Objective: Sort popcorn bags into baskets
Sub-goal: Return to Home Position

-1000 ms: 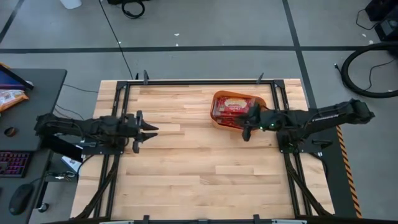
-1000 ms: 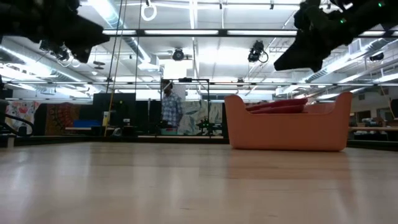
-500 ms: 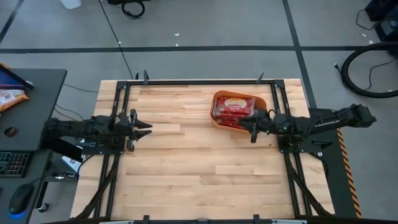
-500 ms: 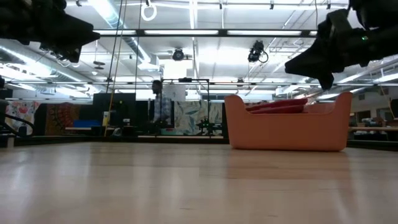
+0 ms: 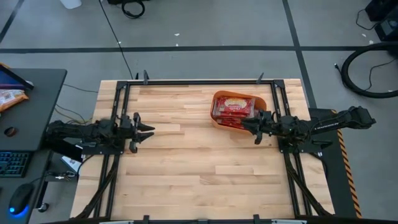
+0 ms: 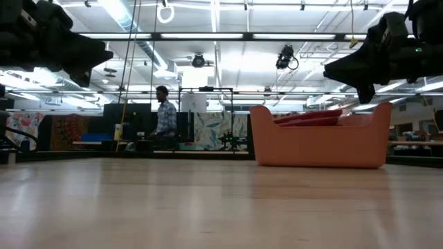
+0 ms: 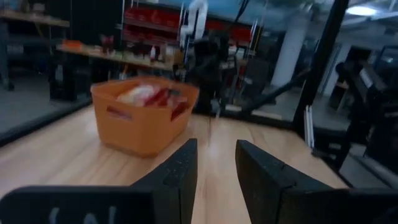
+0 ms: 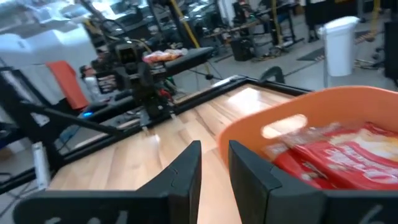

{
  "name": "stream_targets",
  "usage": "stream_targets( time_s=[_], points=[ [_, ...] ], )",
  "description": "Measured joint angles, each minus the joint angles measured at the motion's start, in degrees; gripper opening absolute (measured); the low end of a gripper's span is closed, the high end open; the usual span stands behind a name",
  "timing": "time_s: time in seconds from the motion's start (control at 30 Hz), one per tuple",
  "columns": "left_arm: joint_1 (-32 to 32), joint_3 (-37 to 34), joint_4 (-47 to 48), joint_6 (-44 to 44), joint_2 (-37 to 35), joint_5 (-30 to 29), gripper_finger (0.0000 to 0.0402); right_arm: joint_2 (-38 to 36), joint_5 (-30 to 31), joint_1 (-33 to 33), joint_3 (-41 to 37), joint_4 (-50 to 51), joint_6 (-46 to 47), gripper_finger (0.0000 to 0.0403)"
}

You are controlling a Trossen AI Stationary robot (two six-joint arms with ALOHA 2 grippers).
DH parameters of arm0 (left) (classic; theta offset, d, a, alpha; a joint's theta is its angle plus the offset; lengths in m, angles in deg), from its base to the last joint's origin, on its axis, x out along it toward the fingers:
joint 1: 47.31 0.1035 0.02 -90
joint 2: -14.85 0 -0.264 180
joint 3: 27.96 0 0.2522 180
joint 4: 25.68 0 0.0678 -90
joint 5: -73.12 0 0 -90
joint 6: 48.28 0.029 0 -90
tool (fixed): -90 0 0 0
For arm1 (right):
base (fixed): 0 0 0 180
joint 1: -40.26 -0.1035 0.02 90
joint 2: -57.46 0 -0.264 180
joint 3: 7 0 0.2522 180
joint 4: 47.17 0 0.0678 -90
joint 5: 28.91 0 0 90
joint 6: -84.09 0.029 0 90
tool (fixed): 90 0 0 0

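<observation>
The orange basket [image 5: 216, 117] stands on the table at the far right of centre, with red popcorn bags [image 5: 233, 108] lying flat inside it. The basket [image 6: 318, 142] and its bags [image 6: 308, 117] also show in the low view. My right gripper [image 5: 244, 124] hovers level at the basket's near right corner, open and empty, its fingers [image 8: 186, 171] just beside the basket's wall [image 8: 311, 124]. My left gripper [image 5: 149, 130] hovers level over the table's left side, open and empty, pointing across at the basket [image 7: 143, 115].
Bare wooden tabletop [image 5: 199, 168] spreads between the arms and toward the near edge. Black frame rails [image 5: 118, 99] run along the table's left and right sides. A desk [image 5: 25, 124] with a keyboard, a mouse and an orange-and-white packet [image 5: 9, 96] stands left of the table. A person [image 6: 164, 114] walks far behind.
My right gripper has tipped from slanting down to level, sunk, and drawn back from the basket toward the table's right edge. My left gripper has sunk a little. The person in the room behind has walked leftward.
</observation>
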Motion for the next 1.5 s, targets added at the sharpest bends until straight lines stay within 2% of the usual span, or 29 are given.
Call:
stream_targets(
  time_s=[0.47, 1.5],
  points=[
    [0.0, -0.58, -1.84, 9.72, 0.16, -0.16, 0.0114, 0.2, -1.34, 0.0, 0.0, -0.13, 5.86, 0.0085],
    [0.0, -0.63, -1.97, 10.06, 0.18, -0.16, 0.0114, 0.2, -1.34, 0.0, 0.0, -0.13, 5.86, 0.0085]
  ],
)
